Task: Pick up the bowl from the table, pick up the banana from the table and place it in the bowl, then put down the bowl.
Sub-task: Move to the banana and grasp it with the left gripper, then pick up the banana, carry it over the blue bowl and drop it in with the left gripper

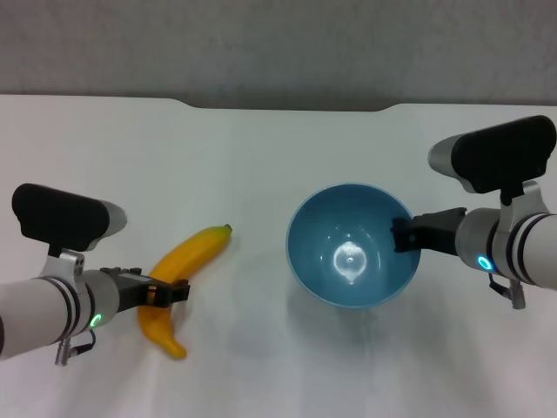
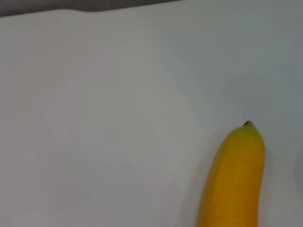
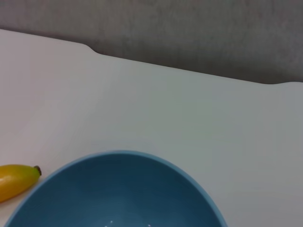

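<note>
The light-blue bowl (image 1: 352, 248) hangs tilted a little above the white table (image 1: 261, 174), with its shadow beneath it. My right gripper (image 1: 402, 233) is shut on the bowl's right rim. The bowl also shows in the right wrist view (image 3: 118, 194). The yellow-orange banana (image 1: 202, 246) lies on the table to the left of the bowl, its dark stem tip pointing toward the bowl. My left gripper (image 1: 171, 292) is closed across the banana's middle. The banana's far end shows in the left wrist view (image 2: 234, 179) and in the right wrist view (image 3: 14, 179).
The table's far edge has a shallow notch (image 1: 287, 107) with a grey wall behind it. Bare tabletop lies between the banana and the bowl and along the front edge.
</note>
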Robot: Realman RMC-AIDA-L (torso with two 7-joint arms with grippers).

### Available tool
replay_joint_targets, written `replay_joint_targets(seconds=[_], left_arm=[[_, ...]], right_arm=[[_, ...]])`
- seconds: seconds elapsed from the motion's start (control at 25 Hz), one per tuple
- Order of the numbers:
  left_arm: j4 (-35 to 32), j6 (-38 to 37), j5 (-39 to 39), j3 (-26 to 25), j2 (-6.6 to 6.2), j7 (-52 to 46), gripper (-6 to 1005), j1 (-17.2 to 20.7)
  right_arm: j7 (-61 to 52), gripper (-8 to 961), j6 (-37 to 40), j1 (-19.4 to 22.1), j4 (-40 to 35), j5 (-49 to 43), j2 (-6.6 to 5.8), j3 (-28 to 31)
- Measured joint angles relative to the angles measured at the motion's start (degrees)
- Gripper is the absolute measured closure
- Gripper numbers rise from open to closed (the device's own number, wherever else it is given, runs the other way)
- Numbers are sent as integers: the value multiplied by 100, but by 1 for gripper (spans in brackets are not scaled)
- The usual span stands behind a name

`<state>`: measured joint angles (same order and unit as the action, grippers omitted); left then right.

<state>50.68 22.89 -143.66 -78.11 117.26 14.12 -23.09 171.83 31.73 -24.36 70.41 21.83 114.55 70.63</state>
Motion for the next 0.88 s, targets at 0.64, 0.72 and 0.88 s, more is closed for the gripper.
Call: replay_joint_targets(seconds=[0.64, 0.72, 0.88], left_arm=[[170, 45, 0, -9, -28, -71, 429, 53], [503, 48, 1, -87, -39, -92, 462, 265], [1654, 56, 3, -252, -49, -70, 481, 962]], right_arm=[[0, 906, -72, 128, 59, -75, -4, 4], [0, 904, -72, 136, 44, -74, -4, 4], [0, 901, -72, 143, -61, -52, 2, 3]])
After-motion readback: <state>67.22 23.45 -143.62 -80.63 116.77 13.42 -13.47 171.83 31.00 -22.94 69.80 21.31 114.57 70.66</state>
